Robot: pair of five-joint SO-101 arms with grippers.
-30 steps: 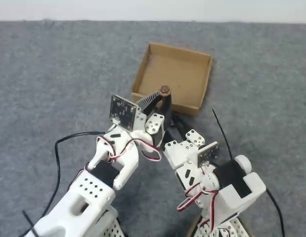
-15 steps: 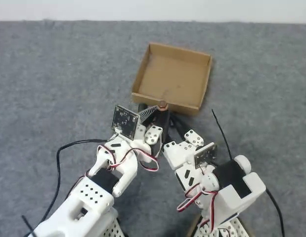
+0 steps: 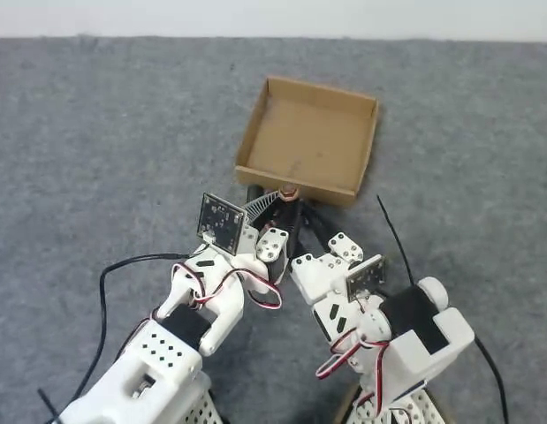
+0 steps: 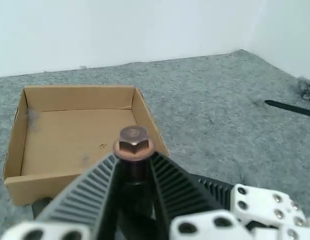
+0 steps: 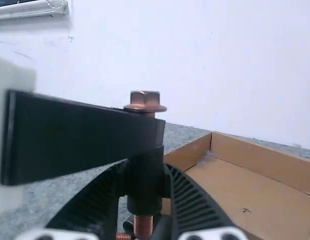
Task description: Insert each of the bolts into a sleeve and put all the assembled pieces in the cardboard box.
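While seated upright in its black sleeve (image 5: 144,172), the bolt (image 4: 133,142) stands near the centre of the high view, just short of the cardboard box (image 3: 330,189). The left gripper (image 4: 135,167) clamps the bolt just under its head and the right gripper (image 5: 143,210) clamps the sleeve. Rigid, smooth and probably light, the pair is best gripped by the sleeve wall and held upright lest the bolt slip out.

The bolt (image 4: 133,144) is coppery brown and the sleeve (image 5: 144,192) plain black. The cardboard box (image 3: 307,132) is tan (a few small dark specks mark its floor). The desk (image 3: 96,132) is a mottled grey. The left gripper (image 4: 133,162) and right gripper (image 5: 144,172) are black with ribbed faces. The arms (image 3: 167,353) are white with black motors, red-and-white wires (image 3: 215,270) and a black cable (image 3: 103,291).
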